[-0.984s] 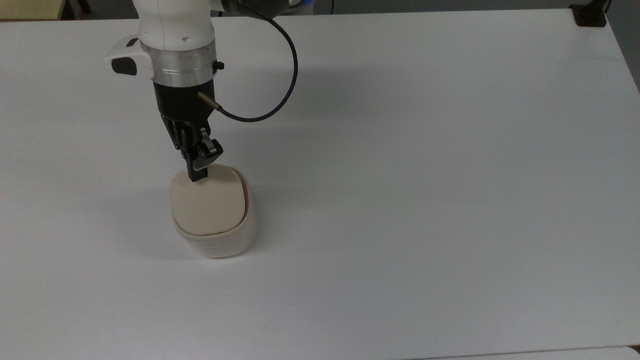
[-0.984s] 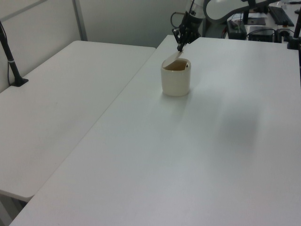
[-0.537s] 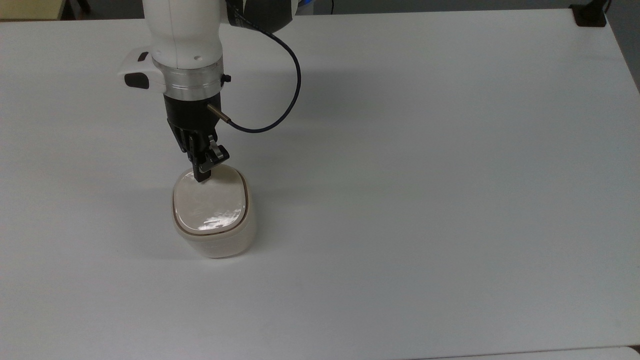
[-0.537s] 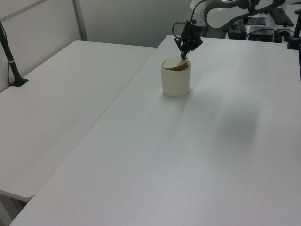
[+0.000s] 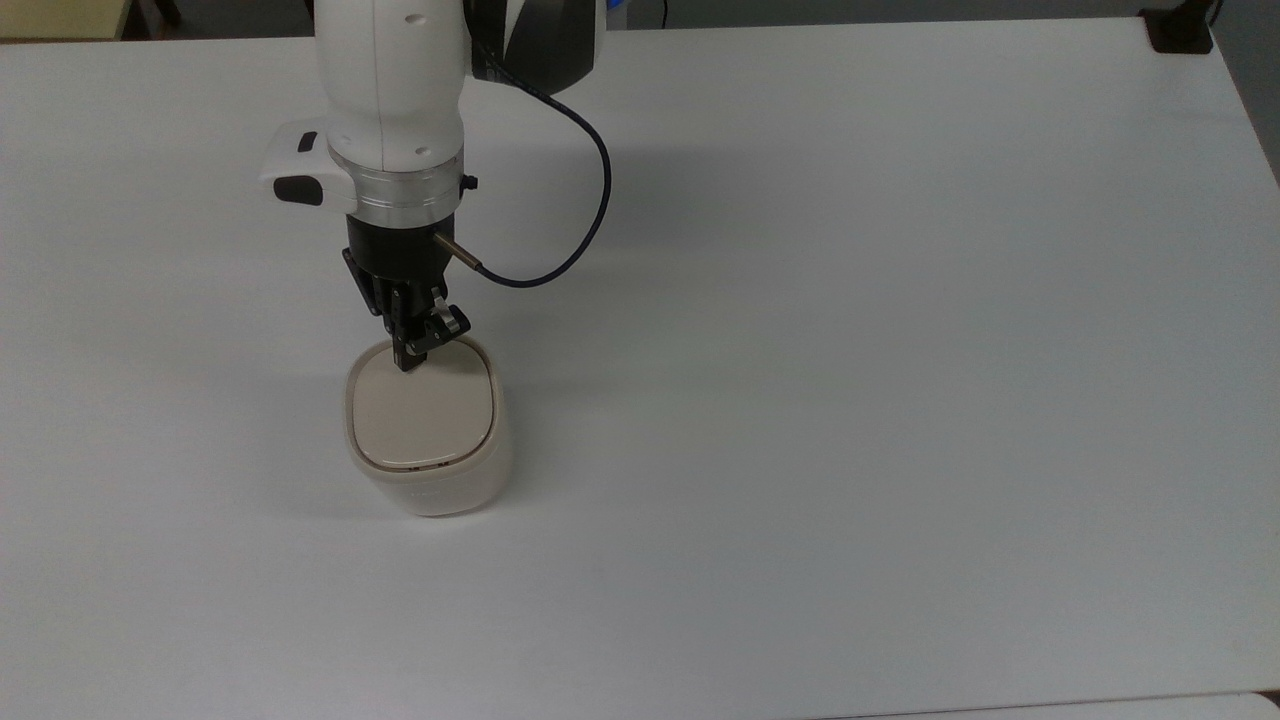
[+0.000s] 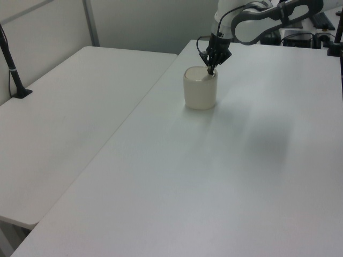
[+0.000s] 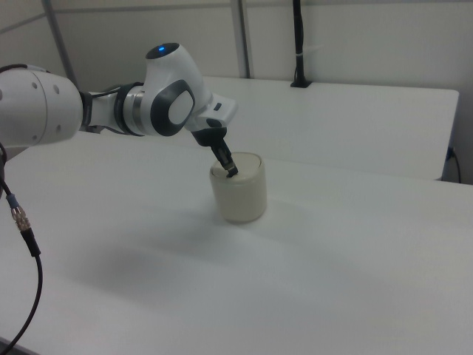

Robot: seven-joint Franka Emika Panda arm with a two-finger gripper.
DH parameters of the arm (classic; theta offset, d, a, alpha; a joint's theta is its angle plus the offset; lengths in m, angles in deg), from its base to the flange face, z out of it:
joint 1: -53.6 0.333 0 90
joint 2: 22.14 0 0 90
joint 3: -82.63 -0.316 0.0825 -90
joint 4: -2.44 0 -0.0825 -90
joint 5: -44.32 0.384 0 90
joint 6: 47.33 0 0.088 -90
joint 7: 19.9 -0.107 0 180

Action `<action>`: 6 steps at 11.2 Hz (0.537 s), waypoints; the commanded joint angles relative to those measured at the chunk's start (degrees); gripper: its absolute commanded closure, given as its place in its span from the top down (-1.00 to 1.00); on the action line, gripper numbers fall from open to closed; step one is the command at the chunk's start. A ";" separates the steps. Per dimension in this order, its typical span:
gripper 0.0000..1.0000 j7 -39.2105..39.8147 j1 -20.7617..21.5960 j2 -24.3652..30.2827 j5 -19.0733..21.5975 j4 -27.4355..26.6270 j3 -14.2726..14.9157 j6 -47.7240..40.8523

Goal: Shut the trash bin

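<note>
White table bearing the cream trash bin toward the top view's left, its lid lying flat. The gripper, fingers drawn narrowly together and holding nothing, touches the lid's far edge.

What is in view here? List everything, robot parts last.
trash bin: one, cream-beige, on the near table, lid lying flat
table: one, white, carries the bin
second table: one, white, at the left view's left
black post: one, on the second table's far edge
cable: one, dark, loops beside the wrist
robot arm: one, white
end effector: one, black, tips on the lid's far edge
</note>
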 commanded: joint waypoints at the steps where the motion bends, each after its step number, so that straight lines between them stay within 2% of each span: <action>1: -1.00 1.00 -0.80 3.38 0.08 -0.90 -0.65 -0.83; 5: -1.00 1.17 -0.02 11.20 0.70 -0.19 -1.00 -10.56; 6: -0.92 1.52 0.25 13.75 0.70 -0.28 -1.18 -14.51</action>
